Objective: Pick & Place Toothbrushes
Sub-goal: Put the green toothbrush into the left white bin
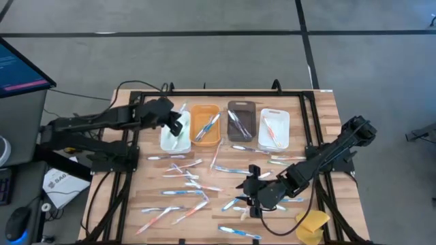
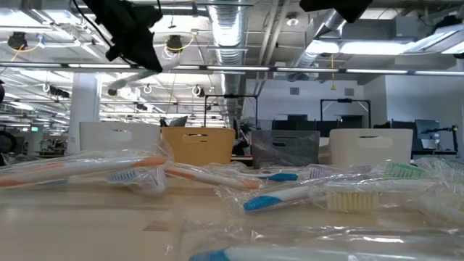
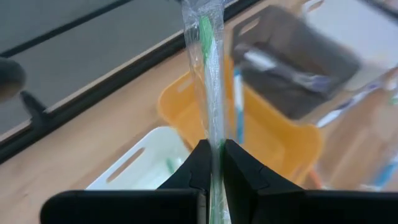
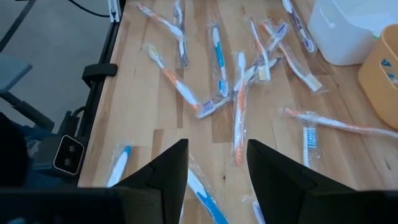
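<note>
You have wrapped toothbrushes (image 1: 185, 182) scattered across the lower middle of the high view, lying flat at mixed angles in clear sleeves, with blue, orange and white handles. A few more lie just below the row of containers in the upper middle of that view, and several already lie inside those containers. One green-handled toothbrush (image 3: 208, 74) in its clear wrapper stands nearly upright in the centre of the left wrist view. In the low view, an orange one (image 2: 87, 168) lies at left and a blue-headed one (image 2: 286, 197) at centre, both flat.
</note>
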Controlling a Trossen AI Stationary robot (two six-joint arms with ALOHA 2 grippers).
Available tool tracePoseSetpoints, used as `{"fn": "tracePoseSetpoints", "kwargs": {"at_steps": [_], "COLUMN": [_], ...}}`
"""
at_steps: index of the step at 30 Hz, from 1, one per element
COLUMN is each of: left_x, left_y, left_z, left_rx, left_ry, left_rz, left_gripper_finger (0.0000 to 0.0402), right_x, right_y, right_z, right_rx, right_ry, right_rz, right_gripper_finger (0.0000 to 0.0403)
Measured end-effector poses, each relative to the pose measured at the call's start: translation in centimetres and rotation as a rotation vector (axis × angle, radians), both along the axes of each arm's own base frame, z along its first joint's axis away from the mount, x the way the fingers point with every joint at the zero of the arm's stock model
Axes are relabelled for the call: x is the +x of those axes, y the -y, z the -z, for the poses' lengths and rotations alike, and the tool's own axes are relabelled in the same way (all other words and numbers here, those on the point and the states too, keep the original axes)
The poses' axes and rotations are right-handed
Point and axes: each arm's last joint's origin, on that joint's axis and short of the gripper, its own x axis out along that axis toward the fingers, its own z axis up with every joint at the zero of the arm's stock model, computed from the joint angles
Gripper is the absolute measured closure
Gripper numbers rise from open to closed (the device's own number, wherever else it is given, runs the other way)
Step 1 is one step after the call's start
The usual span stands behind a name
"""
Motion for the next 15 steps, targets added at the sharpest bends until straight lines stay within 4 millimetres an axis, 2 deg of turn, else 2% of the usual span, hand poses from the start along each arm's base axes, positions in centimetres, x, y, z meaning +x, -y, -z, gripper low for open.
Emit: {"fn": "tracePoseSetpoints", "kwargs": {"at_steps": [11, 15], "left_x": [1.4, 1.1], "left_y": [-1.4, -1.6], "left_z": [2.4, 4.1], "left_rx": [-0.065, -0.096], "left_ry": [-0.126, -0.17], "left_rz": [-0.03, -0.055], "left_gripper_finger": [0.0388, 0.0388], "right_x": [-0.1, -0.1], "right_y": [0.0, 0.0], "right_z": [0.1, 0.1], "right_rx": [-0.011, -0.011], "right_ry": [-0.012, -0.012], "right_rz": [-0.004, -0.004], "right_gripper_finger": [0.0244, 0.0244]}}
